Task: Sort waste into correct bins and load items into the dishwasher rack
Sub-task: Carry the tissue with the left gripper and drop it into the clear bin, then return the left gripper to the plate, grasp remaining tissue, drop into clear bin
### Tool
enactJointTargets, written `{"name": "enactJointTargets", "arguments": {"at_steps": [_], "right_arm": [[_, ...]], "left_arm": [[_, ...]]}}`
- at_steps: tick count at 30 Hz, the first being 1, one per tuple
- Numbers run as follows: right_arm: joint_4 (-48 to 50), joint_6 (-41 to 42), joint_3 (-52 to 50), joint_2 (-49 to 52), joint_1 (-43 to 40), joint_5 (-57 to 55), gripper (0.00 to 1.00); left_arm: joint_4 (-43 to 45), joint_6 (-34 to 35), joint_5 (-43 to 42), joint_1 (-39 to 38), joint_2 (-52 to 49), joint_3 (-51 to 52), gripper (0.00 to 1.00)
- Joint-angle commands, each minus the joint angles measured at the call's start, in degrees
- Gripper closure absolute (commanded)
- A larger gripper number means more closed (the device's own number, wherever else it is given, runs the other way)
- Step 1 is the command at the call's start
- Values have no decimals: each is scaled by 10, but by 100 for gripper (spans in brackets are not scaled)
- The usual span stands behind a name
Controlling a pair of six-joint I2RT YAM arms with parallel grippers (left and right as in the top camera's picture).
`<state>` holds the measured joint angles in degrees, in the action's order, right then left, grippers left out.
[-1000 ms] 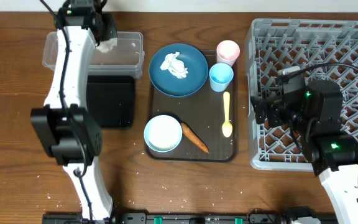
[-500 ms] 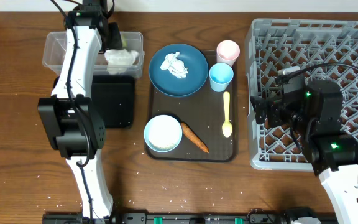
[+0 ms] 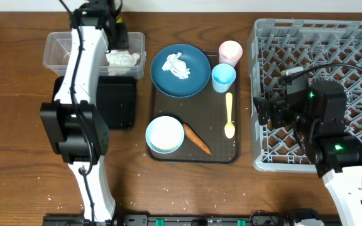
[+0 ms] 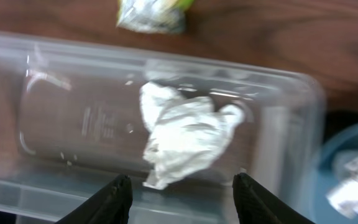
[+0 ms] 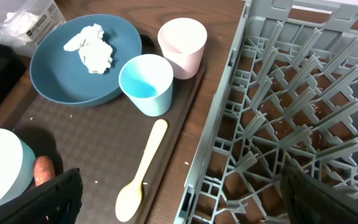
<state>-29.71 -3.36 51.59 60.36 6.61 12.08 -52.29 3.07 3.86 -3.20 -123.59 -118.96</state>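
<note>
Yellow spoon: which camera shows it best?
The right wrist view: the spoon lies close and whole on the brown tray. Overhead shows it whole too, but small; the left wrist view misses it.

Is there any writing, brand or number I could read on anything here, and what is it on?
Nothing can be read.
Clear plastic tub: moulded marks on its floor, too blurred to read.
Green-yellow wrapper: print too blurred to read.
</note>
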Motion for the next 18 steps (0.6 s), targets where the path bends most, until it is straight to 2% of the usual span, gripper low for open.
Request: {"name": "enactJointTargets", "arguments": {"at_steps": [1,8,18], "right_arm": [[1,7,12,-1,5,6,1],[1,8,12,-1,5,7,1],[-1,8,12,-1,5,7,1]], "left_arm": [[0,-61,6,-32,47,-3,45],[-22,-125,-84,-98,39,1,44],[19,-151,-84,-157,-50,26,37]]}}
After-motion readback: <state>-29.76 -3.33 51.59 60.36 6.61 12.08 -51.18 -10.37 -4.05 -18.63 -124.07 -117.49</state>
